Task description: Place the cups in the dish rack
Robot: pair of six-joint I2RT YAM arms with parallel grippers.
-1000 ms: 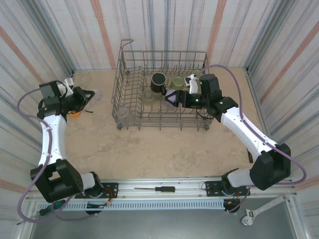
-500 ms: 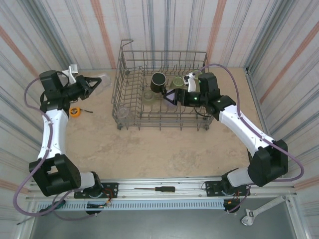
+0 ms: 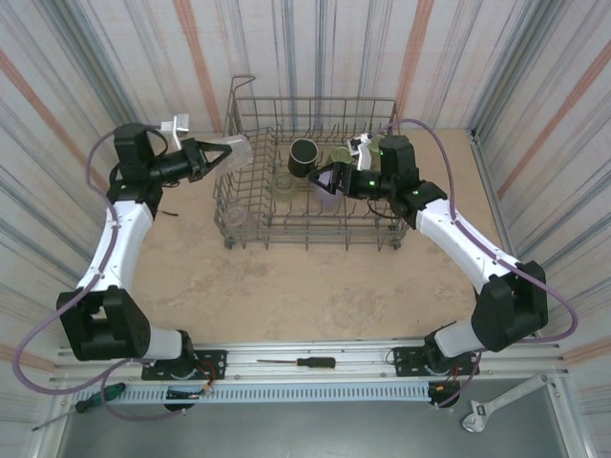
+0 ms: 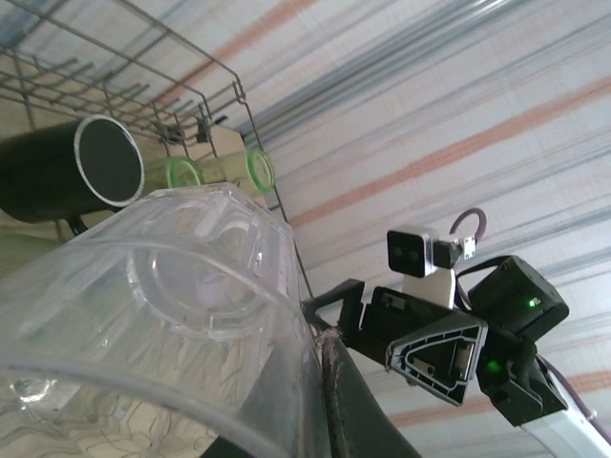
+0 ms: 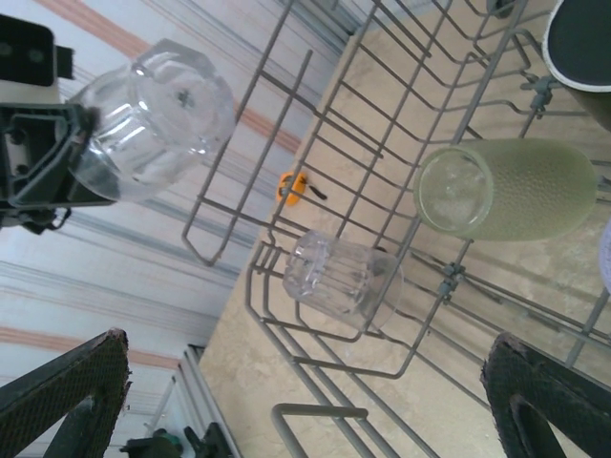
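Clear cup (image 3: 234, 150), clamped in my closed left claw (image 3: 220, 156), has swung up from the table (image 3: 286, 281) to the left rim of the dish rack (image 3: 315, 100), so it looks ready to go in, while my right claw (image 3: 330, 179) hovers wide open, empty, over the rack

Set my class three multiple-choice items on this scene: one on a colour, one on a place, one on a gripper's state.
1. The mug in the dish rack is: A white; B red; C black.
2. The clear cup in the left gripper is: A inside the mug; B in the air by the rack's left wall; C lying in the rack.
3. The right gripper is: A open; B shut on the mug; C shut empty.
Key: C, it is dark all over; B, it is held aloft at the wall; A, its jaws stand wide apart.
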